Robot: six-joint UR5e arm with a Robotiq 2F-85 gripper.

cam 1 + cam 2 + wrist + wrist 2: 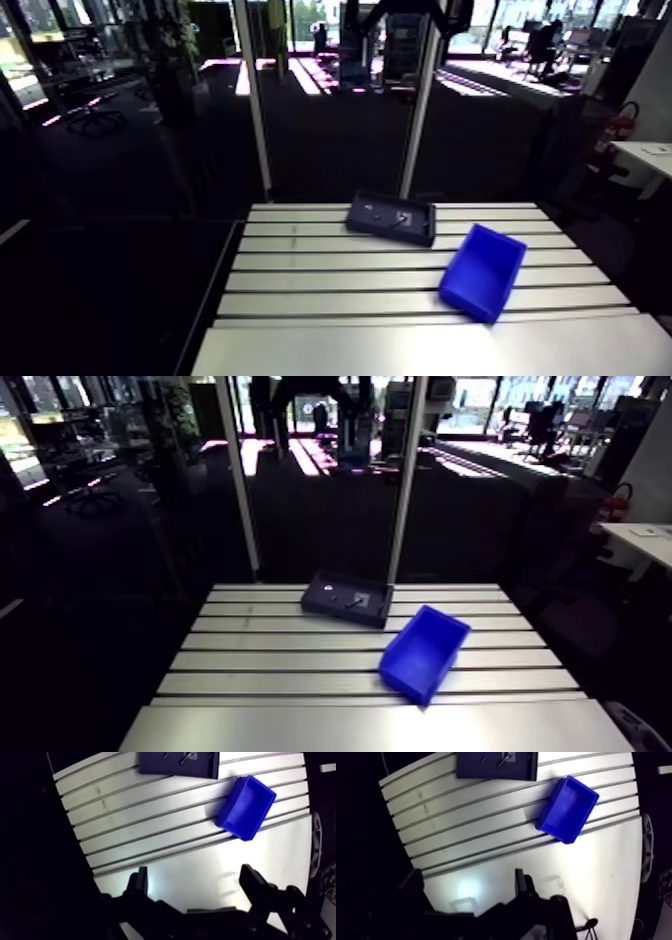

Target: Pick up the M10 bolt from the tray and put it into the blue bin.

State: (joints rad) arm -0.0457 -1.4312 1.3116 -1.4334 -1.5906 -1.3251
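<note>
Progress: nothing done yet, pick and drop both remain | jaws: wide apart, empty, above slotted aluminium bench (330,300) | small metal M10 bolt (504,759): lies in dark shallow rectangular tray (385,233), near open blue plastic bin (468,296)

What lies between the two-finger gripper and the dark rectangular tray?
Only bare slotted aluminium table lies between two-finger gripper and dark rectangular tray, as the wrist view shows; the blue plastic bin sits off to one side.
</note>
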